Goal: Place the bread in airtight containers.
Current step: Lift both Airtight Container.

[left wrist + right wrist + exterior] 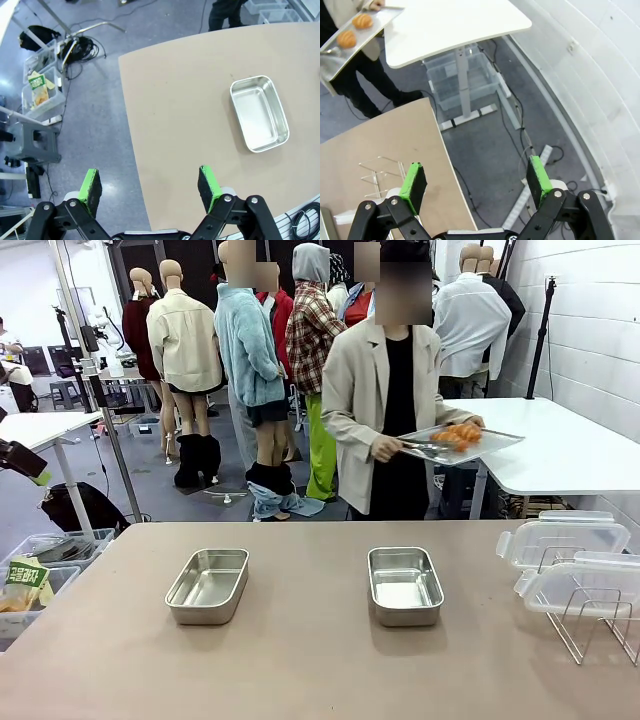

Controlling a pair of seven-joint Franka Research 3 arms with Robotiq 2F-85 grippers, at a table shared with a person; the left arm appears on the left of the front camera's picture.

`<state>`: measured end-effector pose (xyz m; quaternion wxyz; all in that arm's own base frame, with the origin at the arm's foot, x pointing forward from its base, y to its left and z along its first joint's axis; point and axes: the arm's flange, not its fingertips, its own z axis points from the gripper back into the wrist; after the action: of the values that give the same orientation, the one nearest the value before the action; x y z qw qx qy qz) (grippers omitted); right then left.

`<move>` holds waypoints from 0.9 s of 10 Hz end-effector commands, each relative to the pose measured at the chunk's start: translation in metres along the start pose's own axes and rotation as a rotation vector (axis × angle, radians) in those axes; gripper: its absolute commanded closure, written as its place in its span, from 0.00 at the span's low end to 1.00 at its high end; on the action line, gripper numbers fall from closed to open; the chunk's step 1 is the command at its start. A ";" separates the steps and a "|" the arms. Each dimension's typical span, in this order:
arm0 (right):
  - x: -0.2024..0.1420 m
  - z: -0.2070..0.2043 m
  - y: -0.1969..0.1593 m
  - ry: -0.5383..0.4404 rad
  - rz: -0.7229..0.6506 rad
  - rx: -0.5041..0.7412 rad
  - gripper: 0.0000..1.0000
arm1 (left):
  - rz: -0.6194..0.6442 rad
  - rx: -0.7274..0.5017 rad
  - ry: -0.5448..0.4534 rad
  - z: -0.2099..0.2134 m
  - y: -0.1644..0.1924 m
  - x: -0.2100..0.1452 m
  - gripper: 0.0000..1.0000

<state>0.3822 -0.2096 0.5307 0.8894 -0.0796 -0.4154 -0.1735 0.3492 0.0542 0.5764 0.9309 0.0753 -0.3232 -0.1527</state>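
We've got a broad tan bench (300, 670), smooth and bare through the middle, so there's plenty of room to move. Two shiny steel tins sit on it, well apart: the left tin (208, 585) and the right tin (404, 584). Both are rectangular with rounded corners and rolled rims, and both are empty. Over at the bench's right edge we see clear lids (565, 538) propped at a wire rack (590, 625).

The left hand (150, 184) hangs released, jaws wide, right over the bench's curved edge. One green pad is above the floor (90, 100), the other above the bench, and the left tin lies ahead, well apart. The right hand (476, 176) is released too, over the bench's corner and grey floor.

The croissants (460, 433), glossy orange-brown, are off the bench. They lie on a flat steel tray (500, 443) that the person (390, 390) holds at the far side along with tongs (425, 448), well away from both hands.
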 end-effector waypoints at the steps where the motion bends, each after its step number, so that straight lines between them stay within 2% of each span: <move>1: -0.001 0.000 0.001 0.008 0.002 -0.008 0.00 | -0.009 0.015 0.000 0.001 0.001 -0.001 0.00; 9: -0.001 0.000 0.001 0.008 0.002 -0.008 0.00 | -0.009 0.015 0.000 0.001 0.001 -0.001 0.00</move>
<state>0.3822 -0.2096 0.5307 0.8894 -0.0796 -0.4154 -0.1735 0.3492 0.0542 0.5764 0.9309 0.0753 -0.3232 -0.1527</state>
